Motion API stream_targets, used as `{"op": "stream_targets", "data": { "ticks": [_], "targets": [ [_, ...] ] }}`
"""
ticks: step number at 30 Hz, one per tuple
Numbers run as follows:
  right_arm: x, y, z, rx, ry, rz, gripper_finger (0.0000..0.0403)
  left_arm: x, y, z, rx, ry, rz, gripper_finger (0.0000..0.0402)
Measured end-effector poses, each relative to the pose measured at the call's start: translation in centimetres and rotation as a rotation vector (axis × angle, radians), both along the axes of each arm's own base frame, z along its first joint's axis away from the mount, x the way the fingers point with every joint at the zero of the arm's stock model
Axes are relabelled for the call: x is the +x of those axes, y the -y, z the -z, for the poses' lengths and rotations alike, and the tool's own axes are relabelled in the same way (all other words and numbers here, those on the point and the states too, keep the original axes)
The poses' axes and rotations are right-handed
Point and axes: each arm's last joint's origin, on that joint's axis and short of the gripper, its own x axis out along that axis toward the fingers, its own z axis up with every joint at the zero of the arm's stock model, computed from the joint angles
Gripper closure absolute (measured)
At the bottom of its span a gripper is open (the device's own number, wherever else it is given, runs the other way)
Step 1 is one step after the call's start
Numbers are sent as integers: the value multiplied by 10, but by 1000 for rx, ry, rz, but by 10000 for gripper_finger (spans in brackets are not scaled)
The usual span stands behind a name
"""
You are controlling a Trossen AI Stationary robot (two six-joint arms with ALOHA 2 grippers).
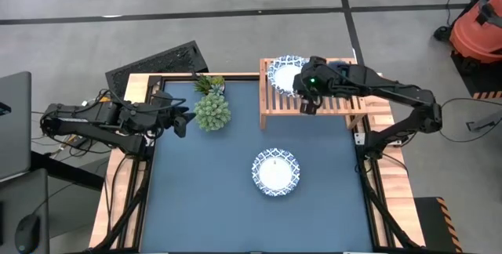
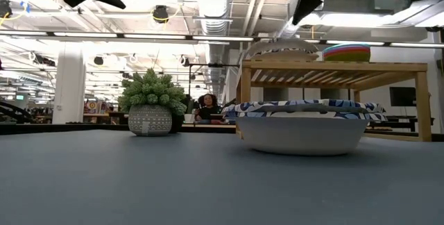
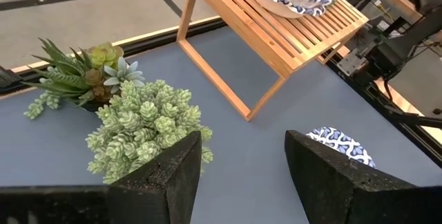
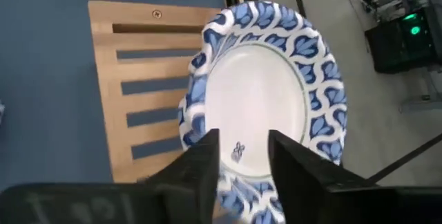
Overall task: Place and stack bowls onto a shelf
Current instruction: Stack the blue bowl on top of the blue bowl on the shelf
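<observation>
As far as I can judge from the overhead view, the job is partly done: one white bowl with a blue patterned rim (image 1: 284, 74) sits on the slatted top of the shelf (image 1: 271, 105), and the low view shows a stack of small coloured bowls (image 2: 347, 52) further along the same top. A second patterned bowl (image 1: 275, 171) remains on the blue tabletop (image 1: 204, 199), well apart from the shelf — that one I take to be what is left.

The right gripper (image 4: 240, 158) hangs just above the shelved bowl, fingers slightly apart and clamped on nothing that I can see. The left gripper (image 3: 242, 165) waits at the table's left edge beside the spiky plant (image 1: 212, 110), fingers partly open, empty.

Surface: matte dark blue, wood-framed. Room: open workshop, grey floor, an orange shop vacuum (image 1: 478, 27) at the far right, ceiling ducts and strip lights — a person seated (image 2: 206, 107) far behind the table.
</observation>
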Motion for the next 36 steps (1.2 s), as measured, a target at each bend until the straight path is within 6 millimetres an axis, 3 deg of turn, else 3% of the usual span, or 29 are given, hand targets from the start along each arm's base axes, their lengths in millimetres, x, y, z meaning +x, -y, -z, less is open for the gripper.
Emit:
{"op": "stream_targets", "data": {
  "ticks": [5,10,14,18,27,36],
  "targets": [
    [-7,-2,-11,28,30,44,203,0,0,0,5,-3,1,205],
    [-5,-11,-18,85,126,18,200,0,0,0,10,-7,8,205],
    [-3,-30,-14,282,127,-86,210,0,1,0,-1,-13,38,205],
    [2,-62,-5,458,53,-184,214,0,1,2,-13,-31,59,205],
    [21,-141,44,499,-58,-426,214,-1,1,3,4,-46,58,205],
    [33,-187,108,520,-143,-497,214,-1,1,3,5,-47,57,205]
  ]
}}
